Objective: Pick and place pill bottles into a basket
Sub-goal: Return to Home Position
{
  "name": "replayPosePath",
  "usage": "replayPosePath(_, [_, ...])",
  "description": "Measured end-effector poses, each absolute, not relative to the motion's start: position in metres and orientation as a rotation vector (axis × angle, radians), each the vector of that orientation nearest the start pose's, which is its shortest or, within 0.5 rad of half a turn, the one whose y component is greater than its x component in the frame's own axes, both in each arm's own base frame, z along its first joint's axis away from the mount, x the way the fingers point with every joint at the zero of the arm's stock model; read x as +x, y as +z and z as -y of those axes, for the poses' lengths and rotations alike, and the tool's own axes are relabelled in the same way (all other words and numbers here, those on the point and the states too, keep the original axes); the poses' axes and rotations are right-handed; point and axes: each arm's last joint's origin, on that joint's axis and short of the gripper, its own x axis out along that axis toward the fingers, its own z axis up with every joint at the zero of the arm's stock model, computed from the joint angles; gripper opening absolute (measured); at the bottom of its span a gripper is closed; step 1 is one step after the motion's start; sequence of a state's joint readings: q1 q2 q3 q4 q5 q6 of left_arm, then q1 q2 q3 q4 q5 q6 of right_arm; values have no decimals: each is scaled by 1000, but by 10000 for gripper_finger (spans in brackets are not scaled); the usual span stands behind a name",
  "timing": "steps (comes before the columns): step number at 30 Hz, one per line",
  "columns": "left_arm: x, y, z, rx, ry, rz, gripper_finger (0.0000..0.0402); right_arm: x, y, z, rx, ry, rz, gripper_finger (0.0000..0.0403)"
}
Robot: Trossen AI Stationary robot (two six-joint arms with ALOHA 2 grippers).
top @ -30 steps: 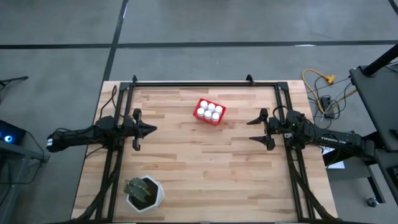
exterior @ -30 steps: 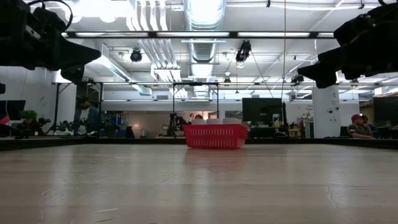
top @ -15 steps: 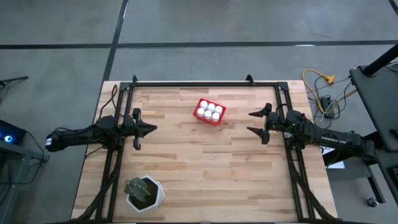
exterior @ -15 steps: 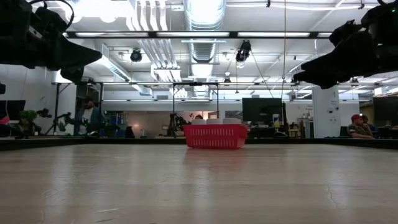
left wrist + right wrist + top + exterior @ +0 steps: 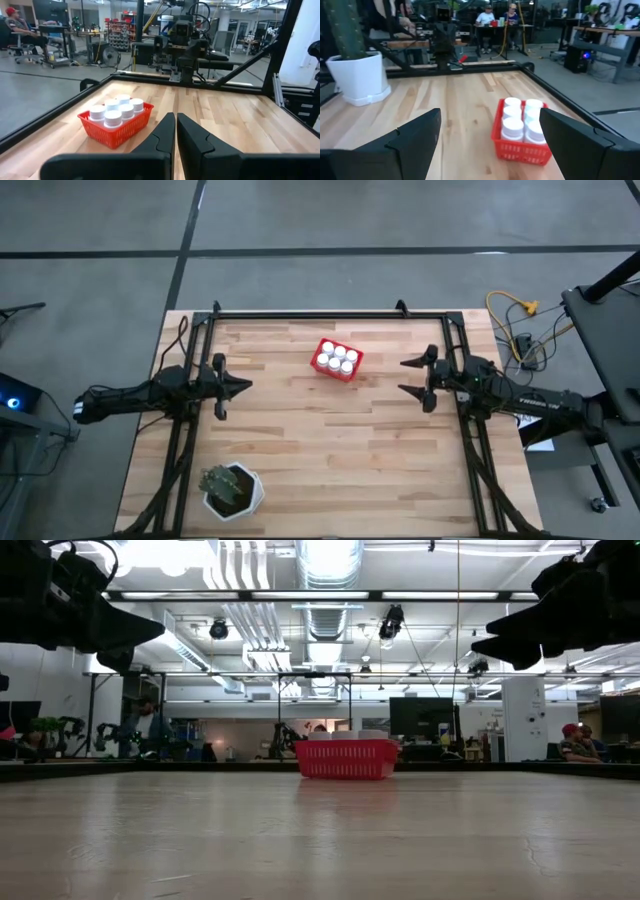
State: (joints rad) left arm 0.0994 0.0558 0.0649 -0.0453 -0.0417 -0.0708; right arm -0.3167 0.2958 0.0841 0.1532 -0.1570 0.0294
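The red basket stands on the table's far middle, with several white pill bottles upright inside it. It also shows in the low view, the left wrist view and the right wrist view. My left gripper is shut and empty, raised over the table's left side. My right gripper is open and empty, raised over the table's right side, to the right of the basket.
A white hexagonal pot with a green cactus stands near the table's front left corner. A black frame runs along the table's far edge and sides. People sit and stand in the room beyond the table.
My right gripper has moved a little toward the table's far edge and risen slightly; its fingers stay apart. My left gripper has kept still. The basket and bottles have not moved.
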Motion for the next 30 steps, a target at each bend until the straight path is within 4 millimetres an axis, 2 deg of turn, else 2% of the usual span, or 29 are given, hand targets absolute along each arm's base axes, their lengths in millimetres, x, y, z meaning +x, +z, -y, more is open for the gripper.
replayPosePath(13, [97, 177, -11, -72, 143, -31, 0, 115, 182, 16, 49, -135, -48, 327])
replayPosePath(30, [97, 178, -11, -71, 142, -17, 0, 115, 179, 13, 20, -149, -84, 327])
